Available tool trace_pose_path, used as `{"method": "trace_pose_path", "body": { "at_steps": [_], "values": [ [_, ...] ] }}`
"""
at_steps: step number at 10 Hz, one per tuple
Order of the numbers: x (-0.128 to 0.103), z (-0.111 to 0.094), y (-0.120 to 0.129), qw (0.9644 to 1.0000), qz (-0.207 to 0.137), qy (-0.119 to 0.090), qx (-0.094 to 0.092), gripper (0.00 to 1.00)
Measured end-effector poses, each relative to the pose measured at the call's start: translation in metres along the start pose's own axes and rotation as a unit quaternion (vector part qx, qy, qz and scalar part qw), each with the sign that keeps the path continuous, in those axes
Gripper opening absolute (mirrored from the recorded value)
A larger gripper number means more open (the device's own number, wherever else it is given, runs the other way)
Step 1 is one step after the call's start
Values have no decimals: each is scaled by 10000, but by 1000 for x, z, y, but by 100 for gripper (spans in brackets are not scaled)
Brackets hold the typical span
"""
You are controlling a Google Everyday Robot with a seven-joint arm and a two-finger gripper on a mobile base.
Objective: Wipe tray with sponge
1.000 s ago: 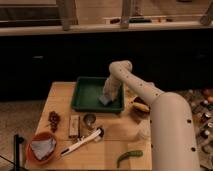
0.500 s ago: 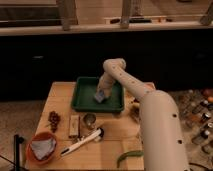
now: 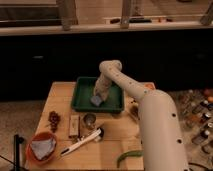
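- Since the earlier frames, the gripper [image 3: 99, 96] has slid the small grey-blue sponge [image 3: 96, 101] from the middle of the tray floor toward its near left part, and the white arm [image 3: 150, 120] has swung leftward with it.
- Now the gripper points down inside the shallow green rectangular plastic tray [image 3: 80, 107], clenched around the sponge.
- Pressed flat, the sponge touches the tray floor just inside the near rim, left of centre.
- Sitting on the far middle of the light wooden table [image 3: 59, 95], the tray has its long sides running left to right.
- Just near the tray stands a small round metal cup [image 3: 90, 120], with a brown rectangular bar [image 3: 74, 126] at its left.
- Further left lies a dark red cluster [image 3: 54, 120].
- A white-handled brush [image 3: 82, 142] lies slantwise near the cup.
- At the near left corner sits an orange round bowl [image 3: 31, 156] holding a crumpled grey cloth [image 3: 43, 148].
- A curved green pepper [image 3: 129, 156] rests near the near edge, beside the arm.
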Motion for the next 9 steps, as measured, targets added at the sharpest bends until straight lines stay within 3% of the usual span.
{"method": "trace_pose_path", "body": {
  "at_steps": [3, 5, 9],
  "values": [
    [9, -12, 33, 9997, 245, 78, 0, 1],
    [18, -20, 44, 9986, 454, 264, 16, 1],
    [45, -24, 25, 9963, 602, 612, 14, 1]
  ]
}}
